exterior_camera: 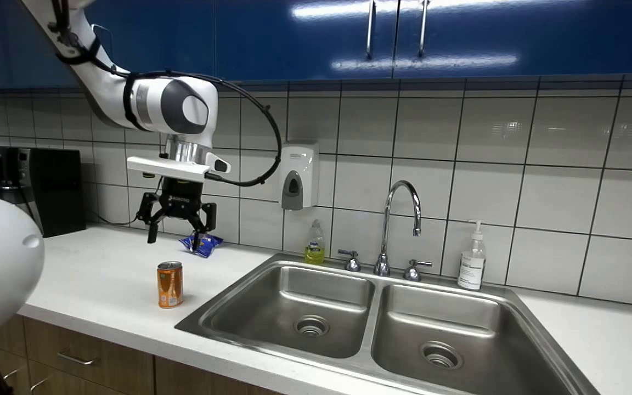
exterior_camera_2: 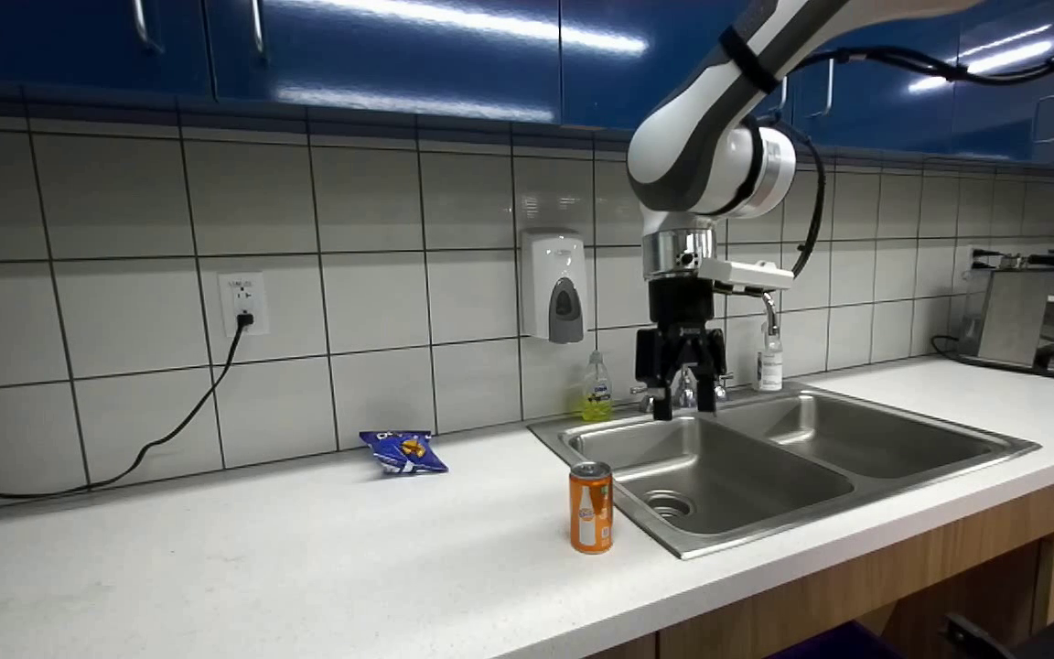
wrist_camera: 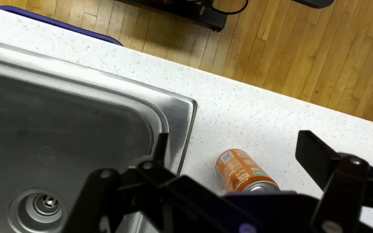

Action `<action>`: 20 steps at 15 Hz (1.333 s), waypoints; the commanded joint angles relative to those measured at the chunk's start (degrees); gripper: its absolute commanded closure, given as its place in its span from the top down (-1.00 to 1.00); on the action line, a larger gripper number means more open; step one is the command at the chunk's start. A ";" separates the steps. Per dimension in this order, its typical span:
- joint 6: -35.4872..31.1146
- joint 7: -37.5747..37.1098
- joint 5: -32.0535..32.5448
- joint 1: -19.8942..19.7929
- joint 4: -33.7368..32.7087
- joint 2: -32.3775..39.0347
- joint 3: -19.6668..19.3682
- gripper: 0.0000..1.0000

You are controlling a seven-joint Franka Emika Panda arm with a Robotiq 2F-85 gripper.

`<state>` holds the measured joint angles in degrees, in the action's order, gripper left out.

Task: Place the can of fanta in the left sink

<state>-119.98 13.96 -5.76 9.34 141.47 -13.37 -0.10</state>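
- Can of fanta (exterior_camera: pixel 170 285): stands upright on the counter (exterior_camera: pixel 96 263), just beside the left sink (exterior_camera: pixel 327 282) and apart from its rim. Placement outstanding.
- Gripper (exterior_camera: pixel 174 238): released, fingers (wrist_camera: pixel 316 158) spread wide, nothing held. It hangs above the counter, higher than the can and not touching it. In the wrist view the can shows between the fingers across the picture, its lid partly hidden by gripper parts.
- Step in hand, by judgement: approach to the can, ahead of the grasp.
- Next move, by judgement: descend with the can centred between the fingers, correcting sideways as needed, then close on its body without tipping it. Lifting clear of the rim, carrying to the right as both exterior views show it, and setting down in the left sink should follow.
- Count, left side of an exterior view: 1 can of fanta; 1 gripper with 2 fingers; 1 blue packet (exterior_camera: pixel 210 244), near the tiled wall (exterior_camera: pixel 480 186).
- Count, middle: 1 wall dispenser (exterior_camera: pixel 300 175); 1 bottle of yellow-green liquid (exterior_camera: pixel 315 249), behind the left sink; 1 left sink with 1 drain (exterior_camera: pixel 311 326).
- Count, right side: 1 faucet (exterior_camera: pixel 385 230) between 2 handles (exterior_camera: pixel 352 264); 1 right-hand basin (exterior_camera: pixel 436 306), also with 1 drain; 1 pump bottle (exterior_camera: pixel 472 263), upright behind that basin.
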 commanded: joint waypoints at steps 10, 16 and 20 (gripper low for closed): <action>-3.46 0.40 -1.16 0.04 -3.96 10.15 5.41 1.00; -4.22 1.74 -2.72 0.72 -4.68 11.61 7.07 1.00; -4.53 2.34 -2.93 0.95 -5.80 13.35 7.86 1.00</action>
<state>-124.06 14.32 -7.48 10.48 137.27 -1.72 6.89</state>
